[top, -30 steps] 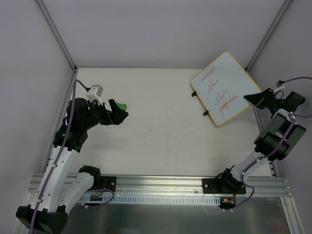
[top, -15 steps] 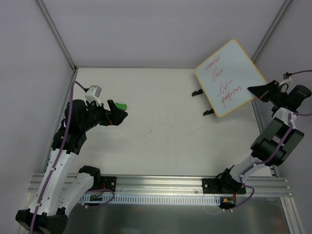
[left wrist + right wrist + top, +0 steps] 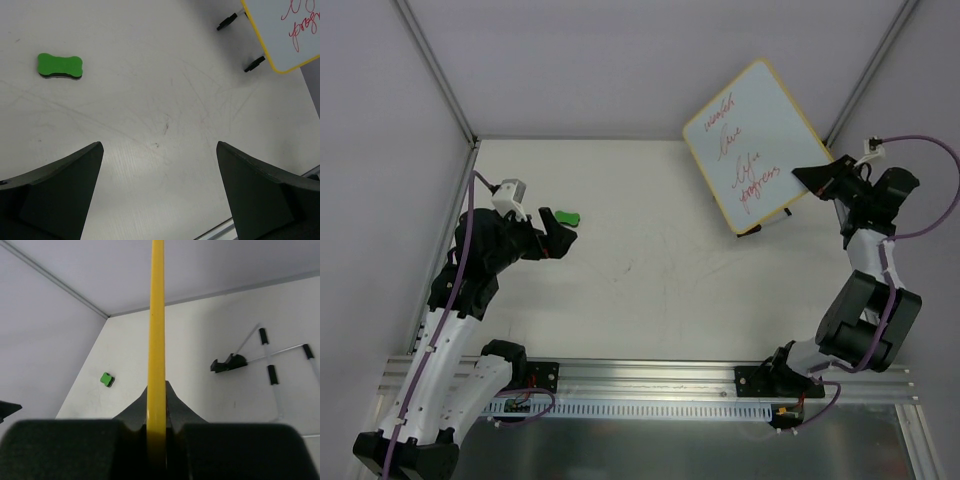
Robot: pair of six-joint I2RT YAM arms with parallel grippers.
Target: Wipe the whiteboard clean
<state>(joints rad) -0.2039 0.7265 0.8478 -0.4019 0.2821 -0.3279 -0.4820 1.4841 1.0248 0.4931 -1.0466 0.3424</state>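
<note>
The right gripper (image 3: 805, 177), clamped on the yellow-framed, red-scribbled whiteboard (image 3: 748, 145), has swung it leftward at upper right; the left gripper (image 3: 157, 146) gapes empty, so wiping hasn't begun.

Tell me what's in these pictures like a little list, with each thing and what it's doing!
whiteboard: red writing on it, yellowish frame, held by one edge
right gripper: shut on the whiteboard's edge
left gripper: open, holding nothing, above the table
eraser: green, lying flat on the table, not touched by either gripper
erasing: not started, the writing is all there
</note>
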